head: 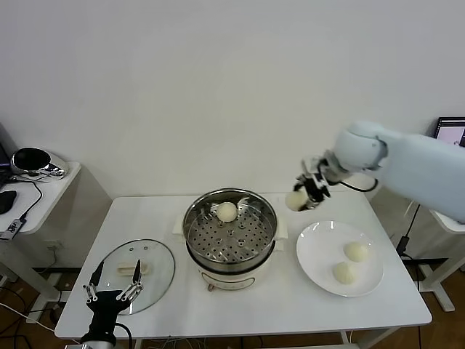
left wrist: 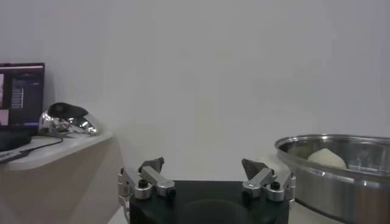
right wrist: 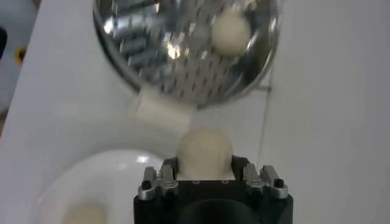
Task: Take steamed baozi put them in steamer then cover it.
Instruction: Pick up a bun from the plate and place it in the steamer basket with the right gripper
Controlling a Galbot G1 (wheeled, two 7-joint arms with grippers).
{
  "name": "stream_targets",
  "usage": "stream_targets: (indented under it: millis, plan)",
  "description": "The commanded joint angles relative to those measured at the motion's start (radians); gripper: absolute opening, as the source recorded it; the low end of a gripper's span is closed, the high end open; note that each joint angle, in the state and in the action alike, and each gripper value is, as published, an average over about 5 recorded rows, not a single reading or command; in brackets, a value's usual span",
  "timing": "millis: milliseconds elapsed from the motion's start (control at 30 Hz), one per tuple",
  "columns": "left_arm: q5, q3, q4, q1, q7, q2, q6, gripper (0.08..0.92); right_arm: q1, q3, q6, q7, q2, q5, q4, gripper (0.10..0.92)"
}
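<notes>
The steel steamer (head: 196,229) stands mid-table on its white base, with one cream baozi (head: 227,211) on the perforated tray. My right gripper (head: 301,196) is shut on a second baozi (right wrist: 204,152), held in the air between the steamer (right wrist: 140,73) and the white plate (head: 316,247). Two more baozi (head: 356,251) (head: 344,273) lie on that plate. My left gripper (head: 112,286) hovers open and empty at the table's front left, over the glass lid (head: 156,265). In the left wrist view the left gripper (left wrist: 204,173) holds nothing, and the steamer's rim (left wrist: 304,146) shows to one side.
A side table (head: 51,189) at far left carries a shiny helmet-like object (head: 33,161) and cables. A monitor (head: 450,131) stands at the far right edge. The white table (head: 254,313) ends close in front of the steamer and plate.
</notes>
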Motion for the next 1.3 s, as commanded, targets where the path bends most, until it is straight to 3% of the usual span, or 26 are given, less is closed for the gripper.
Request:
stream_targets:
  millis: [33,600,1033,1133,1300]
  plan:
    - [0.001,0.000,0.003,-0.001,-0.001,-0.008,-0.011,0.823,0.037,-0.058,-0.235,0.149,0.344,0.263,-0.017,0.552]
    - [0.003,0.000,-0.014,0.001,-0.002,-0.024,-0.021,0.823,-0.206,-0.024,-0.283,0.206,0.592,0.219,-0.291,0.551]
    - [0.002,0.002,-0.008,-0.004,-0.003,-0.021,-0.025,0.823,-0.287,0.002,-0.272,0.170,0.647,0.148,-0.404,0.562]
    - [0.002,0.003,-0.007,-0.005,-0.003,-0.020,-0.025,0.823,-0.249,0.005,-0.264,0.131,0.613,0.126,-0.384,0.600]
    - [0.002,0.005,-0.008,-0.005,-0.002,-0.018,-0.024,0.823,-0.104,0.009,-0.229,0.043,0.503,0.122,-0.289,0.738]
